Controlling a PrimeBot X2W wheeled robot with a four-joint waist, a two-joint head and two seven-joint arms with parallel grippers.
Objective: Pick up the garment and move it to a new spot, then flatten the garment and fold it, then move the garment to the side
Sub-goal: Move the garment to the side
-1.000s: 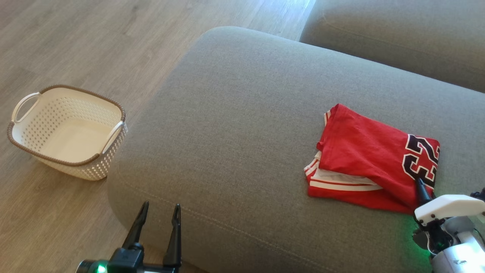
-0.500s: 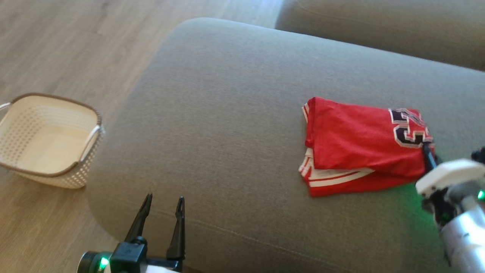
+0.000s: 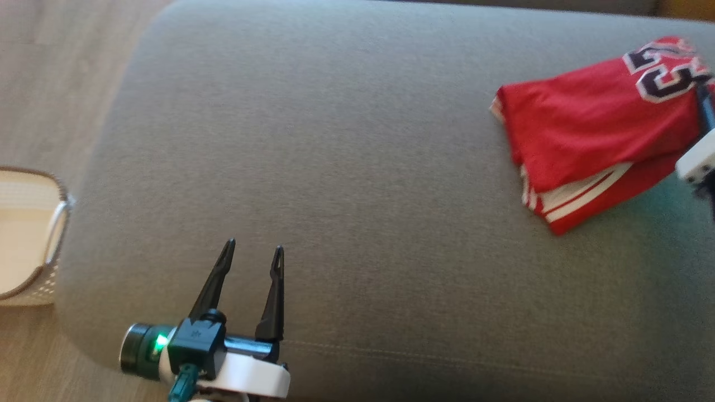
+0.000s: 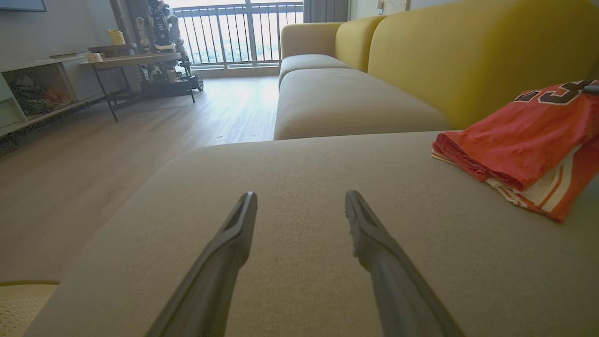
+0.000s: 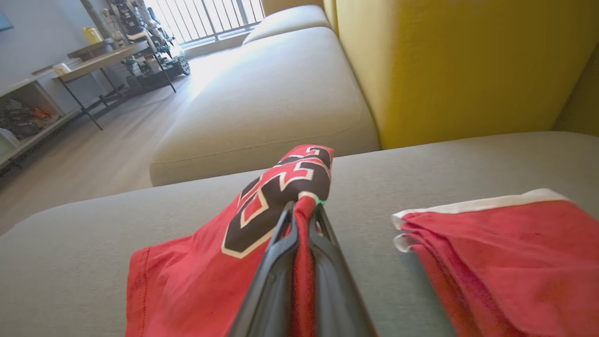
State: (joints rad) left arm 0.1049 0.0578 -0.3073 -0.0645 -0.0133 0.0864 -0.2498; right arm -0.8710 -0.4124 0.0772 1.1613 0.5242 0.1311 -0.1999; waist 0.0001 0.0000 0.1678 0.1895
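Note:
The garment (image 3: 586,128) is a folded red jersey with white stripes and a dark number, lying on the grey sofa cushion (image 3: 346,139) at the upper right of the head view. At that view's right edge my right gripper (image 3: 705,106) is shut on the numbered corner. In the right wrist view the red cloth (image 5: 196,281) is pinched between the closed fingers of the right gripper (image 5: 303,208), the numbered edge raised above the cushion. My left gripper (image 3: 254,245) stands open near the cushion's front edge, far left of the garment (image 4: 524,135), with nothing between the fingers of the left gripper (image 4: 300,194).
A cream perforated basket (image 3: 53,223) stands on the wooden floor, left of the sofa. A yellow backrest (image 4: 468,56) rises behind the cushion. More red cloth with white trim (image 5: 505,262) lies right of my right gripper. A second seat cushion (image 4: 346,98) lies beyond.
My right gripper has shut on the garment's numbered corner and drawn it along, turning the garment. The head camera has swung, shifting the whole picture. The left gripper stays open.

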